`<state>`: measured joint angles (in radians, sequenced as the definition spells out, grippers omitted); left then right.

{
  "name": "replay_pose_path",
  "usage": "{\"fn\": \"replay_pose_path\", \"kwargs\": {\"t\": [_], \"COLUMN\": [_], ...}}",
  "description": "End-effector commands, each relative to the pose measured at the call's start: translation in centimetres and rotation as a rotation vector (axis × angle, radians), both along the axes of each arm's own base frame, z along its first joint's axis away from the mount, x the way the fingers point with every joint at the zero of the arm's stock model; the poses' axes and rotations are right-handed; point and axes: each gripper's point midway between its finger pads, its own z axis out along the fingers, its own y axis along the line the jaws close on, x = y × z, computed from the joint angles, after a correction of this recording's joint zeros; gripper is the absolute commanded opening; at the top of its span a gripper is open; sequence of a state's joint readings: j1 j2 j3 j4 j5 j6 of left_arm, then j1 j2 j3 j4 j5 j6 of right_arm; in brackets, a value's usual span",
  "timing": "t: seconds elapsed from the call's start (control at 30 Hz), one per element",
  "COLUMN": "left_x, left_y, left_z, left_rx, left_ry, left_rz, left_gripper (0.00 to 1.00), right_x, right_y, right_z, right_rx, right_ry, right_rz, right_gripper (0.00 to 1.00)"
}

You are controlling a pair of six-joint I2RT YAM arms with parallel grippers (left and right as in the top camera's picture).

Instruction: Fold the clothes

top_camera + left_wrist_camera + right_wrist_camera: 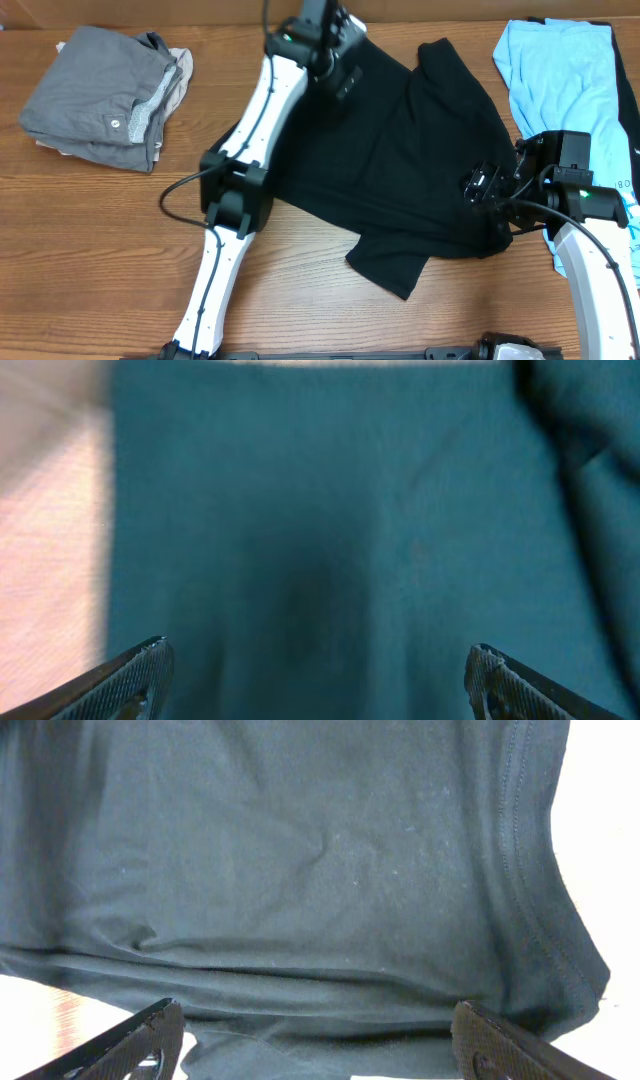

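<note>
Robotics lab (likely), arms [232, 195], wooden table [90, 250]

T-shirt [400, 170] spread mid-frame on the table [100, 250]. Folded pile [105, 95] upper left, second shirt [560, 75] upper right, just beside the T-shirt's right edge.

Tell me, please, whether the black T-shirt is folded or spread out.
Mostly spread: the black T-shirt lies rumpled across the table, not neatly folded.
</note>
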<state>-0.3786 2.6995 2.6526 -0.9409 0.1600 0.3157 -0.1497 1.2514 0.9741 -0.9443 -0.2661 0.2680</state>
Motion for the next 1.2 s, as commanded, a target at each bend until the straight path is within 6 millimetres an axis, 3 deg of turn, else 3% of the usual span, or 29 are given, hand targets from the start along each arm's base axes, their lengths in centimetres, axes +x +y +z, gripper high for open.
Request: {"fn": "replay_pose_path", "kwargs": {"t": [0.0,0.2,0.37,0.53,0.6,0.67,0.77,0.9,1.03,1.17], "left_x": [-0.5,-1.3,-1.3,-1.7,-2.9,-5.6,-8.0,-10.7,-13.5,-14.1], "left_y": [0.1,0.4,2.9,9.3,12.1,16.7,19.5,21.5,23.6,24.4], "left_z": [-5.7,-9.4,-11.2,-13.9,-15.1,-16.8,-17.2,-16.9,-16.2,-15.9], "left_rx": [0.065,0.091,0.198,0.354,0.382,0.398,0.366,0.311,0.316,0.328], "left_ry": [0.057,0.116,0.136,0.2,0.273,0.43,0.584,0.76,0.9,0.928], "left_rz": [-0.042,-0.045,0.023,0.339,0.466,0.659,0.741,0.773,0.807,0.815], "left_gripper": [0.96,0.96,0.96,0.96,0.97,1.0,1.0,1.0,1.0,1.0], "right_x": [0.5,0.6,0.7,0.8,1.0,1.3,2.0,3.5,7.1,9.7], "right_y": [0.1,0.1,0.1,0.1,0.0,-0.1,-0.2,-0.5,-1.0,-1.4], "right_z": [0.6,0.7,0.7,0.7,0.8,0.8,0.4,-1.0,-4.3,-6.0], "right_rx": [-0.002,-0.002,-0.003,-0.004,-0.006,-0.015,-0.015,-0.014,-0.021,-0.045], "right_ry": [-0.023,-0.027,-0.034,-0.038,-0.044,-0.056,-0.059,-0.052,-0.066,-0.107], "right_rz": [0.013,0.013,0.012,0.012,0.012,0.009,0.009,0.009,0.023,0.059], "right_gripper": [0.89,0.92,0.92,0.92,0.92,0.92,0.92,0.92,0.92,0.92]}}
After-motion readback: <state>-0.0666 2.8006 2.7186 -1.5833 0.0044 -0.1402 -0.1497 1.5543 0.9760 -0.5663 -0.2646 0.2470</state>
